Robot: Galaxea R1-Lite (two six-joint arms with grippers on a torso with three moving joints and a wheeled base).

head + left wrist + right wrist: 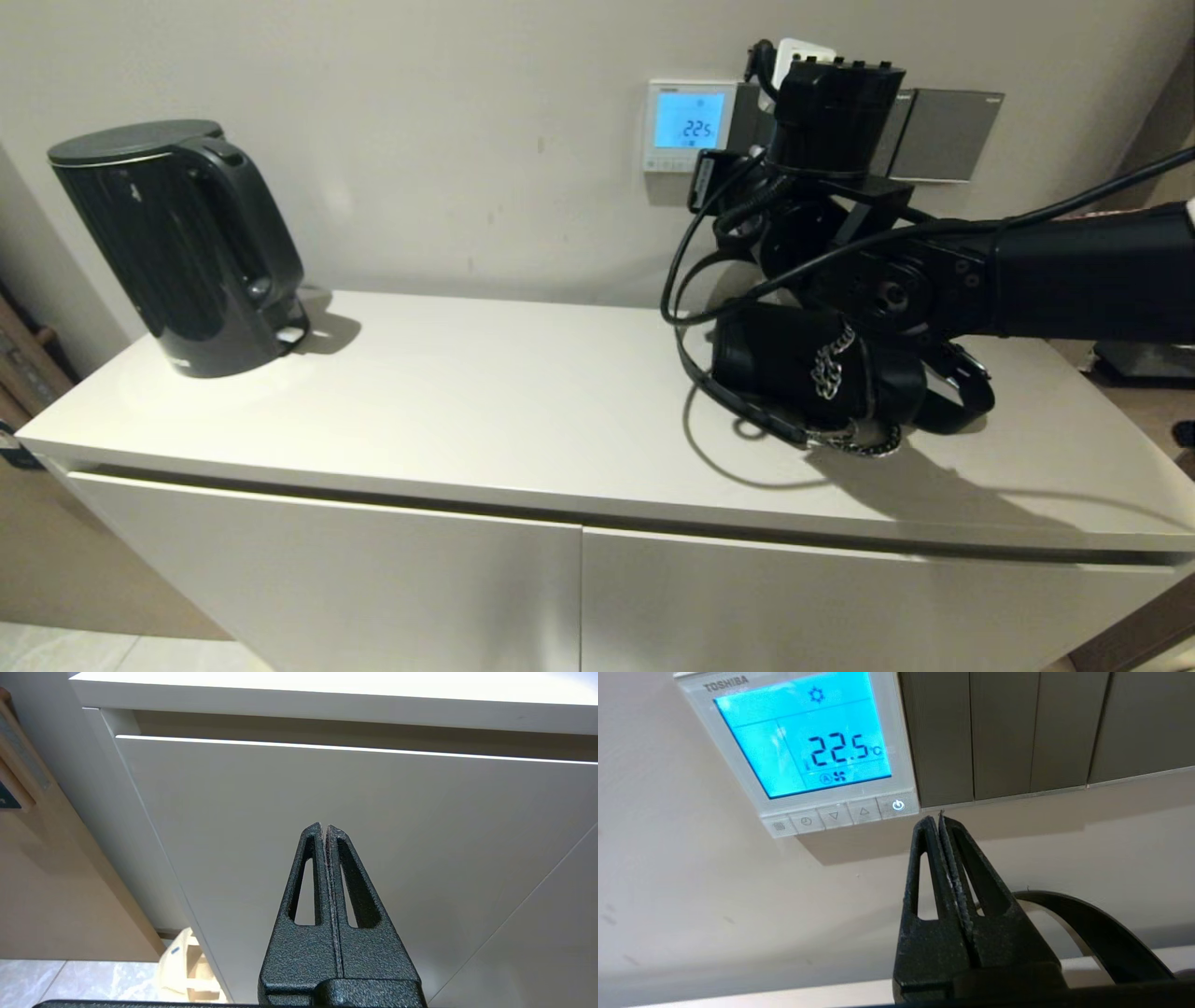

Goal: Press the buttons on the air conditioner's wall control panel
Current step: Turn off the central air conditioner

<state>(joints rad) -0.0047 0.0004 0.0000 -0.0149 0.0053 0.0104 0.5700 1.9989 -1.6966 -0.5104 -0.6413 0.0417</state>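
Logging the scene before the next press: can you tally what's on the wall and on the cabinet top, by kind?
Control panels: 1, lit blue
Buttons on it: 5
Grey switch plates visible: 3
Kettles: 1
Black bags with chain: 1
Total: 11

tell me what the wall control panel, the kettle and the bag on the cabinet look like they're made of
Wall control panel: looks like matte white plastic, moulded frame around a lit blue screen.
Kettle: probably glossy black plastic, with sharp reflections on its body.
Bag: seemingly black leather or imitation, soft sheen, with a metal chain.
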